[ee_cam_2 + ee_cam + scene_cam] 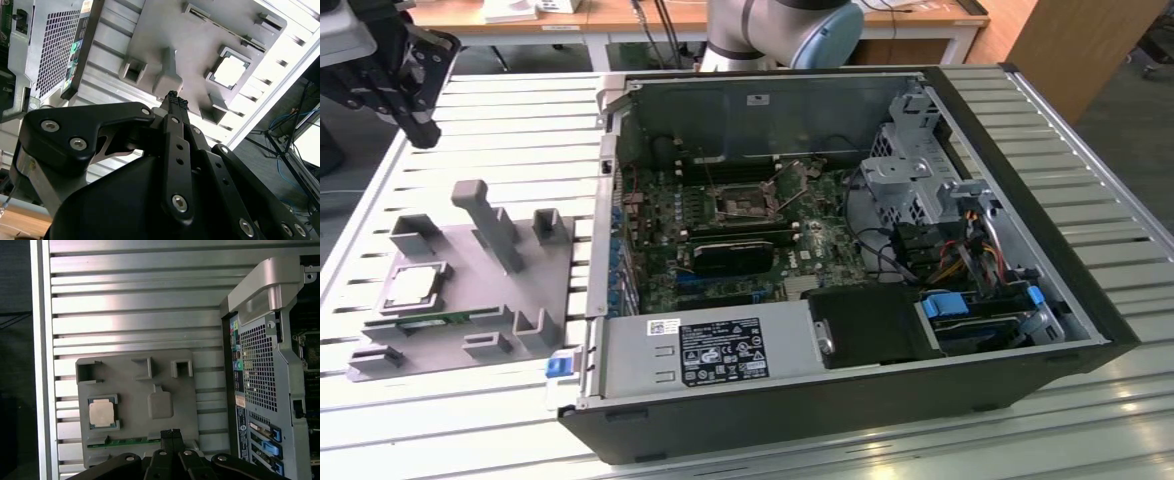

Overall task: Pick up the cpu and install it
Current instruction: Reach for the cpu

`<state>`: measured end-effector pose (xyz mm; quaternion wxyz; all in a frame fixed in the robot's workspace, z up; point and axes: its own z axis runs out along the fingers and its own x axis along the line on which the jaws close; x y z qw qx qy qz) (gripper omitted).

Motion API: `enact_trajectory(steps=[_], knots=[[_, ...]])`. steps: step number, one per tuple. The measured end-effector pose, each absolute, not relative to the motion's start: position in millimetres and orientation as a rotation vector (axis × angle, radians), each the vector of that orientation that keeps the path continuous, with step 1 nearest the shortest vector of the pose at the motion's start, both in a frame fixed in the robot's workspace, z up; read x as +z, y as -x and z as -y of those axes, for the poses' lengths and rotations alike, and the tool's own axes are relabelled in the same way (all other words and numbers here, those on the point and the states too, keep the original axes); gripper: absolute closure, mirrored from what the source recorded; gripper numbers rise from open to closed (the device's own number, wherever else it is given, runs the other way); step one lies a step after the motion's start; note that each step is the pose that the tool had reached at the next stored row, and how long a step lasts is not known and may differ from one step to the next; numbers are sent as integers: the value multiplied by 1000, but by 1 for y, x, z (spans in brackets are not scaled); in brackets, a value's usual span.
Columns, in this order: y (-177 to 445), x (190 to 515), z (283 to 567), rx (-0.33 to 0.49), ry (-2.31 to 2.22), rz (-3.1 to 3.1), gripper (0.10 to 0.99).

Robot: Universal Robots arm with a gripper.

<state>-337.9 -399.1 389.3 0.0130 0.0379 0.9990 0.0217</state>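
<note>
The black gripper point(170, 432) hangs closed and empty over the grey moulded fixture point(135, 390) holding the square silver-topped cpu point(102, 413). Descending unopened risks striking the chip.

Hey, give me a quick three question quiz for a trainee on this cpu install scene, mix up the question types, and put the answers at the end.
1. True or false: the cpu already sits inside the computer case.
2. What does the gripper hold? A) the cpu B) a screwdriver C) nothing
3. Fill in: in the exterior view, the grey holder lies on the slatted table to the case's ____.

Key
1. False: it rests in a pocket of the grey holder.
2. C: its fingers are shut and empty.
3. Left, meaning the exterior view's left.
</note>
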Motion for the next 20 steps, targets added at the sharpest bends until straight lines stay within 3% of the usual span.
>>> enact_trajectory(steps=[20], knots=[[352, 389, 400, 68, -118, -3113, 980]])
